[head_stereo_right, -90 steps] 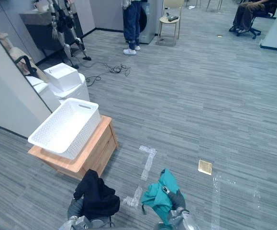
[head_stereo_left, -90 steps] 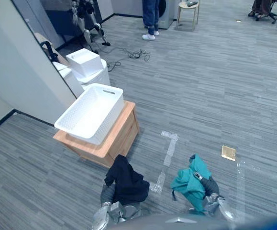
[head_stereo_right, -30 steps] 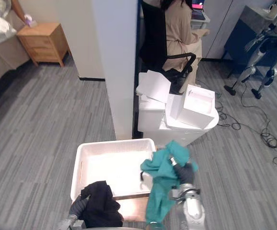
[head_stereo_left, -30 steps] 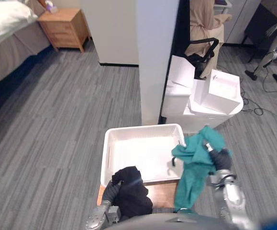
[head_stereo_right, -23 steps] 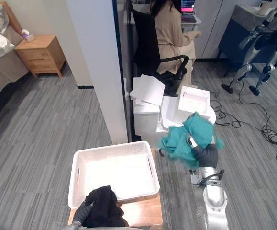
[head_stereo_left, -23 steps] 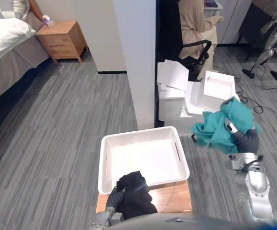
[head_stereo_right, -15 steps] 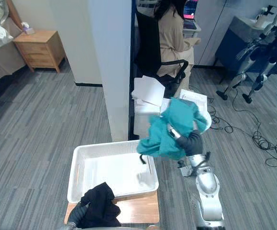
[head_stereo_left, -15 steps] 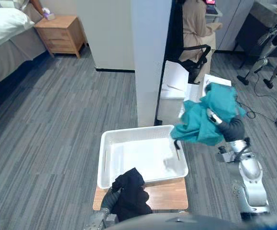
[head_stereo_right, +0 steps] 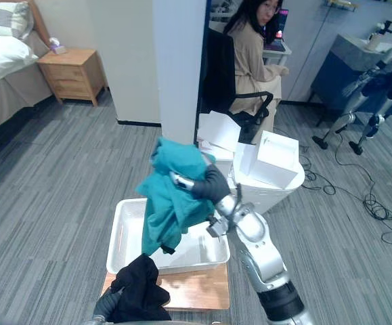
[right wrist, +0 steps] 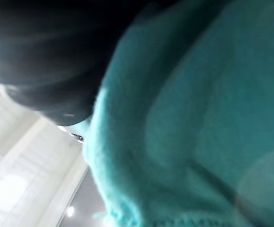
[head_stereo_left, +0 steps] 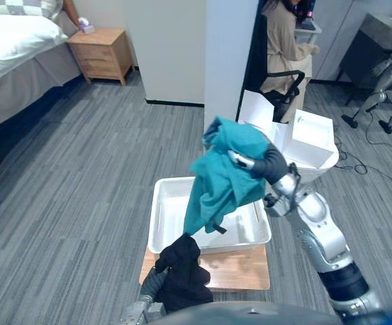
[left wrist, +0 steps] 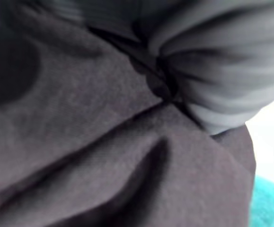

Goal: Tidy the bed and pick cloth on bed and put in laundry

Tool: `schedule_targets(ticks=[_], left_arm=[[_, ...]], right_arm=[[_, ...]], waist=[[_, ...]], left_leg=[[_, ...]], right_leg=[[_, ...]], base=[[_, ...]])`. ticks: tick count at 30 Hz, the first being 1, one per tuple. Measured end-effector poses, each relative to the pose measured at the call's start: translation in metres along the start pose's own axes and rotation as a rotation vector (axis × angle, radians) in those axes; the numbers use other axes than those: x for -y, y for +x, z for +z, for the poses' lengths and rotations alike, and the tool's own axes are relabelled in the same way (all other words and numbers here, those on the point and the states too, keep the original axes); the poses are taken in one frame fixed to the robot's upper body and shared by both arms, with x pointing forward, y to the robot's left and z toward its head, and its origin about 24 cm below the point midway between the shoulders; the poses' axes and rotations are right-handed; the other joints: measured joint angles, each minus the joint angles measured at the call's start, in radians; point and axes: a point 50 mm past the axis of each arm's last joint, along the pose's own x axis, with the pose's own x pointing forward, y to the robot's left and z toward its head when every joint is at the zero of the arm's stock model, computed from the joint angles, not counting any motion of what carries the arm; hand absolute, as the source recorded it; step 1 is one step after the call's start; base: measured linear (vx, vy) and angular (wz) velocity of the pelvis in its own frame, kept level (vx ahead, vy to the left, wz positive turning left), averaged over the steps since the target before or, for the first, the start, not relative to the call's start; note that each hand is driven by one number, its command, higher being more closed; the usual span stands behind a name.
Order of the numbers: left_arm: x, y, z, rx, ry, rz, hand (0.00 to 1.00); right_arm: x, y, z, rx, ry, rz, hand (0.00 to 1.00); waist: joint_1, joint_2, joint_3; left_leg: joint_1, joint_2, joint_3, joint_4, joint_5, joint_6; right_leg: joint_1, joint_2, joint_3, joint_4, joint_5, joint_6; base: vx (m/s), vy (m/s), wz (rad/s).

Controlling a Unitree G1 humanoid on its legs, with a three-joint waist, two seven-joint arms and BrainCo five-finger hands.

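Above the white laundry basket [head_stereo_left: 170,218], right hand [head_stereo_left: 271,164] clutched teal cloth [head_stereo_left: 219,177]; black cloth [head_stereo_left: 182,269] covered left hand [head_stereo_left: 149,284], its grip not discernible. Neither cloth was deposited yet.

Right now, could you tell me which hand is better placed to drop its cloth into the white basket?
The right hand: it holds the teal cloth raised, hanging above the white basket. The left hand carries the black cloth low, over the wooden stand at the basket's near rim.
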Motion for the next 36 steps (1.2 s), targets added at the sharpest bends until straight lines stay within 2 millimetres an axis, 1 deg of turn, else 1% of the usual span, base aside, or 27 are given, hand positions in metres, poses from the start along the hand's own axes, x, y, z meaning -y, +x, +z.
schedule_targets(ticks=[1, 2, 3, 4, 5, 7, 8, 9, 10, 11, 12, 13, 15, 16, 17, 19, 21, 23, 25, 26, 29, 32, 34, 36], left_arm=[[-0.002, 0.000, 0.000, 0.002, -0.008, 0.013, 1.00], [-0.003, 0.000, 0.000, 0.002, -0.009, 0.016, 1.00], [-0.003, 0.000, 0.000, 0.000, -0.009, 0.018, 1.00], [-0.003, 0.001, 0.001, -0.002, -0.011, 0.019, 1.00], [-0.003, 0.001, 0.001, -0.005, -0.012, 0.020, 1.00], [-0.003, 0.004, 0.003, -0.015, 0.010, 0.016, 1.00], [-0.004, 0.005, 0.005, -0.016, 0.018, 0.016, 1.00], [-0.005, 0.008, 0.010, -0.010, 0.023, 0.016, 1.00], [-0.005, 0.012, 0.015, 0.003, 0.026, 0.020, 1.00], [-0.004, 0.017, 0.023, 0.028, 0.032, 0.018, 1.00], [-0.002, 0.023, 0.032, 0.054, 0.040, 0.012, 1.00], [0.001, 0.030, 0.045, 0.087, 0.056, 0.003, 1.00], [0.007, 0.040, 0.062, 0.138, 0.073, -0.010, 1.00], [0.011, 0.043, 0.070, 0.168, 0.076, -0.019, 1.00], [0.013, 0.045, 0.076, 0.191, 0.077, -0.018, 1.00], [0.016, 0.047, 0.085, 0.221, 0.077, -0.015, 1.00], [0.020, 0.049, 0.092, 0.246, 0.079, -0.024, 1.00], [0.025, 0.052, 0.098, 0.264, 0.086, -0.041, 1.00], [0.028, 0.054, 0.101, 0.272, 0.085, -0.050, 1.00], [0.030, 0.055, 0.103, 0.277, 0.086, -0.055, 1.00], [0.031, 0.057, 0.106, 0.288, 0.089, -0.061, 1.00], [0.034, 0.059, 0.112, 0.301, 0.091, -0.067, 1.00], [0.035, 0.061, 0.117, 0.314, 0.094, -0.073, 1.00], [0.036, 0.061, 0.118, 0.320, 0.096, -0.078, 1.00]], right_arm=[[-0.002, 0.006, -0.004, -0.020, 0.010, 0.007, 1.00], [-0.003, 0.008, -0.006, -0.029, 0.013, 0.012, 1.00], [-0.005, 0.013, -0.013, -0.063, 0.013, 0.023, 1.00], [-0.008, 0.016, -0.021, -0.102, 0.017, 0.030, 1.00], [-0.010, 0.017, -0.025, -0.121, 0.021, 0.032, 1.00], [-0.018, 0.021, -0.041, -0.186, 0.032, 0.028, 1.00], [-0.018, 0.021, -0.044, -0.199, 0.029, 0.018, 1.00], [-0.018, 0.021, -0.050, -0.222, 0.025, -0.005, 1.00], [-0.017, 0.024, -0.052, -0.231, 0.015, -0.029, 1.00], [-0.015, 0.029, -0.052, -0.231, -0.006, -0.049, 1.00], [-0.012, 0.033, -0.052, -0.230, -0.023, -0.066, 1.00], [-0.008, 0.040, -0.052, -0.229, -0.068, -0.092, 1.00], [-0.003, 0.044, -0.055, -0.227, -0.112, -0.138, 1.00], [0.000, 0.043, -0.059, -0.240, -0.137, -0.167, 1.00], [0.002, 0.041, -0.063, -0.258, -0.156, -0.181, 1.00], [0.006, 0.039, -0.066, -0.266, -0.192, -0.192, 1.00], [0.009, 0.039, -0.065, -0.252, -0.217, -0.204, 1.00], [0.015, 0.043, -0.065, -0.242, -0.257, -0.218, 1.00], [0.019, 0.048, -0.067, -0.253, -0.296, -0.225, 1.00], [0.021, 0.049, -0.069, -0.264, -0.312, -0.229, 0.00], [0.022, 0.050, -0.072, -0.278, -0.318, -0.225, 0.00], [0.019, 0.047, -0.081, -0.314, -0.326, -0.227, 0.00], [0.024, 0.043, -0.086, -0.343, -0.368, -0.254, 0.00], [0.029, 0.040, -0.086, -0.350, -0.389, -0.280, 0.00]], waist=[[0.009, -0.003, -0.002], [0.011, -0.004, -0.003], [0.012, -0.006, -0.004], [0.021, -0.005, -0.003], [0.022, -0.004, -0.003], [0.026, -0.005, -0.003], [0.026, -0.006, -0.002], [0.035, -0.006, 0.005], [0.048, 0.000, 0.016], [0.049, -0.009, 0.040], [0.051, -0.006, 0.077], [0.053, -0.006, 0.122], [0.053, 0.009, 0.198], [0.054, 0.020, 0.237], [0.055, 0.030, 0.263], [0.058, 0.046, 0.294], [0.058, 0.063, 0.310], [0.065, 0.084, 0.329], [0.071, 0.093, 0.344], [0.074, 0.097, 0.353], [0.080, 0.097, 0.353], [0.082, 0.093, 0.359], [0.082, 0.093, 0.360], [0.084, 0.093, 0.360]], left_leg=[[-0.006, -0.001, -0.011, 0.000, 0.004, 0.000], [-0.008, -0.001, -0.015, 0.000, 0.006, 0.000], [-0.012, -0.001, -0.021, 0.000, 0.011, 0.002], [-0.013, -0.001, -0.025, 0.000, 0.014, 0.003], [-0.014, -0.002, -0.029, 0.000, 0.015, 0.003], [-0.047, -0.002, -0.056, -0.002, 0.029, 0.003], [-0.057, -0.001, -0.064, -0.003, 0.034, 0.002], [-0.092, 0.002, -0.070, -0.004, 0.045, 0.003], [-0.123, 0.007, -0.071, -0.004, 0.051, 0.001], [-0.145, 0.011, -0.072, -0.004, 0.063, 0.002], [-0.167, 0.014, -0.075, -0.002, 0.074, 0.001], [-0.206, 0.018, -0.082, -0.002, 0.087, -0.007], [-0.261, 0.019, -0.094, -0.001, 0.111, -0.003], [-0.277, 0.018, -0.096, -0.001, 0.120, 0.000], [-0.289, 0.016, -0.096, -0.001, 0.128, 0.006], [-0.299, 0.009, -0.096, 0.000, 0.139, 0.009], [-0.317, 0.004, -0.098, 0.000, 0.144, 0.011], [-0.330, 0.004, -0.098, 0.000, 0.147, 0.010], [-0.333, 0.002, -0.101, 0.000, 0.147, 0.010], [-0.337, 0.001, -0.110, 0.000, 0.147, 0.010], [-0.360, 0.001, -0.121, 0.000, 0.149, 0.006], [-0.360, 0.001, -0.128, 0.000, 0.153, 0.008], [-0.355, -0.001, -0.133, 0.000, 0.153, 0.007], [-0.345, 0.000, -0.133, 0.000, 0.153, 0.007]], right_leg=[[0.002, 0.000, -0.007, -0.003, 0.001, 0.000], [0.002, 0.000, -0.013, -0.005, 0.002, -0.001], [0.006, 0.000, -0.023, -0.009, 0.006, -0.002], [0.008, 0.000, -0.026, -0.010, 0.007, -0.002], [0.009, 0.000, -0.028, -0.010, 0.007, -0.002], [-0.005, 0.000, -0.055, -0.010, 0.007, -0.003], [-0.017, 0.001, -0.058, -0.009, 0.008, -0.004], [-0.049, 0.006, -0.059, -0.006, 0.012, -0.009], [-0.080, 0.010, -0.062, -0.001, 0.017, -0.015], [-0.104, 0.012, -0.064, 0.008, 0.020, -0.019], [-0.128, 0.014, -0.069, 0.022, 0.021, -0.021], [-0.176, 0.013, -0.072, 0.049, 0.018, -0.028], [-0.245, 0.008, -0.078, 0.094, 0.013, -0.035], [-0.269, 0.003, -0.080, 0.116, 0.011, -0.038], [-0.289, -0.003, -0.079, 0.135, 0.010, -0.039], [-0.310, -0.008, -0.079, 0.159, 0.005, -0.041], [-0.335, -0.018, -0.079, 0.178, 0.001, -0.043], [-0.352, -0.020, -0.078, 0.187, 0.000, -0.043], [-0.363, -0.025, -0.077, 0.209, -0.015, -0.042], [-0.367, -0.029, -0.080, 0.221, -0.025, -0.041], [-0.396, -0.036, -0.084, 0.246, -0.040, -0.044], [-0.398, -0.038, -0.089, 0.261, -0.048, -0.046], [-0.395, -0.040, -0.089, 0.274, -0.052, -0.048], [-0.387, -0.041, -0.084, 0.276, -0.052, -0.048]], base=[[-0.03, -0.012, 0.16], [-0.03, -0.019, 0.25], [-0.03, -0.018, 0.20], [-0.04, -0.015, 0.16], [-0.05, -0.015, 0.16], [-0.09, -0.032, 0.33], [-0.11, -0.036, 0.28], [-0.08, -0.020, 0.12], [-0.11, -0.024, 0.10], [-0.13, -0.019, 0.12], [-0.18, -0.009, 0.16], [-0.17, 0.000, 0.16], [-0.13, 0.013, 0.15], [-0.10, 0.018, 0.11], [-0.05, 0.015, 0.05], [0.00, 0.000, 0.00], [0.01, 0.010, 0.02], [0.03, 0.002, 0.01], [0.01, -0.017, 0.08], [0.01, -0.015, 0.16], [0.02, -0.012, 0.14], [0.08, -0.035, 0.08], [0.07, -0.019, 0.08], [0.06, -0.008, 0.01]])
